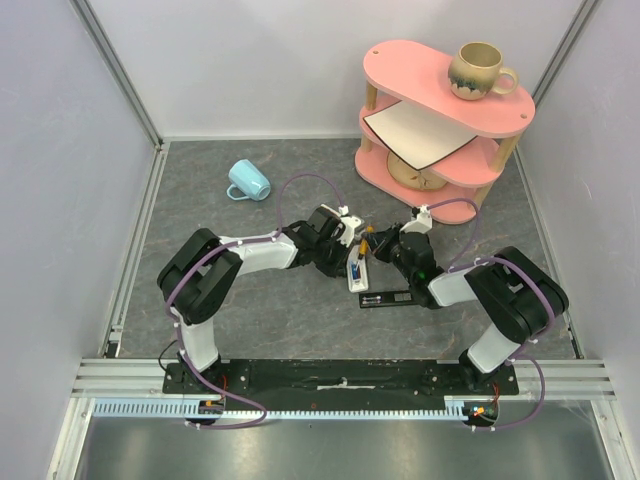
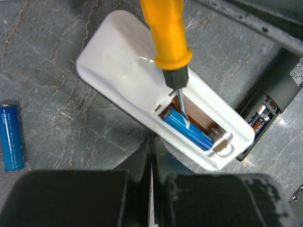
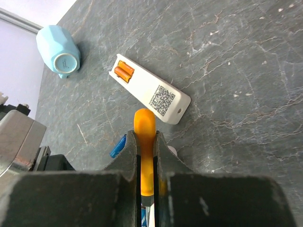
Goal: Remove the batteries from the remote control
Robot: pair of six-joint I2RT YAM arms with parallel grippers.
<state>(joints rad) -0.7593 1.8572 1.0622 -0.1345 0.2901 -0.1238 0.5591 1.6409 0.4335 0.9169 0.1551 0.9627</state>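
Right end effector (image 3: 147,142) clamped on screwdriver (image 2: 165,33) — tip on blue battery (image 2: 187,128) in white remote (image 2: 123,66); left end effector (image 2: 151,161) clenched empty — loose blue cell (image 2: 10,137), dark remote (image 2: 279,90) beside

Three remotes (image 2: 118,61), two blue batteries (image 2: 10,137), two orange batteries (image 3: 122,72), two mugs (image 1: 248,181), one screwdriver (image 2: 165,33).

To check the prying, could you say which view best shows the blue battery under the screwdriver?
Left wrist: the blue battery lies plainly in the opened remote. Top external shows a blue speck; right wrist shows nothing sure.
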